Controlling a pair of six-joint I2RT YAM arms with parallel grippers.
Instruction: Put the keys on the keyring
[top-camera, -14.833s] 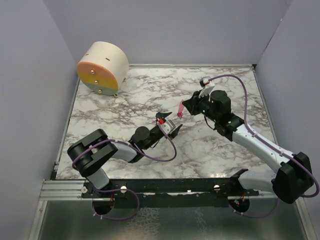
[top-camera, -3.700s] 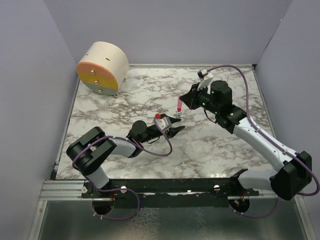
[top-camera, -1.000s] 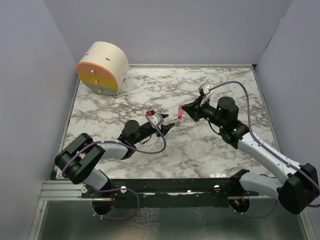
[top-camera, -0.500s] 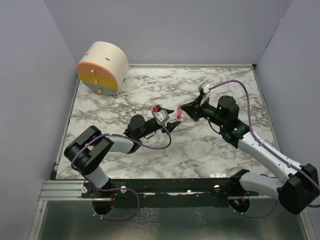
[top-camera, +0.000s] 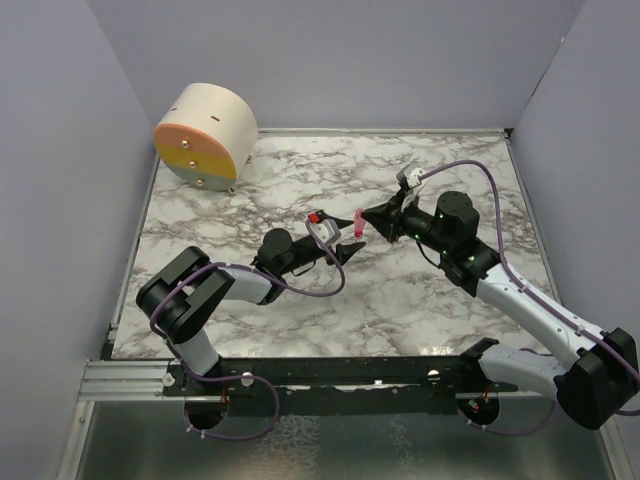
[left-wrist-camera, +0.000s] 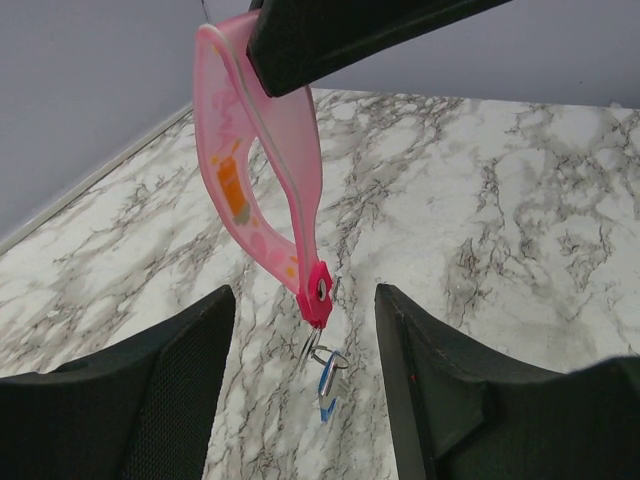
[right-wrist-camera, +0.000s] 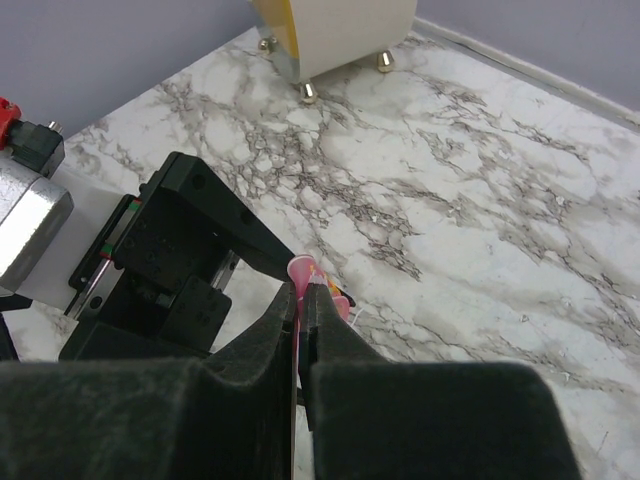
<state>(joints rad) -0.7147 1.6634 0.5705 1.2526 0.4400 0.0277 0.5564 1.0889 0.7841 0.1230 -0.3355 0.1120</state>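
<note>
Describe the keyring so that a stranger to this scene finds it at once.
Look at the middle of the marble table. There the fingers of the right gripper hold the keyring, with its clasp at the lower end. It is pink: a looped strap with a small metal clasp.

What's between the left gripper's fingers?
Left wrist view: lower end of the pink keyring, its metal clasp just below, touching neither left finger.

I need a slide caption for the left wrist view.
Right tool holds the pink keyring, metal clasp at its lower end, inside the open left tool.
</note>
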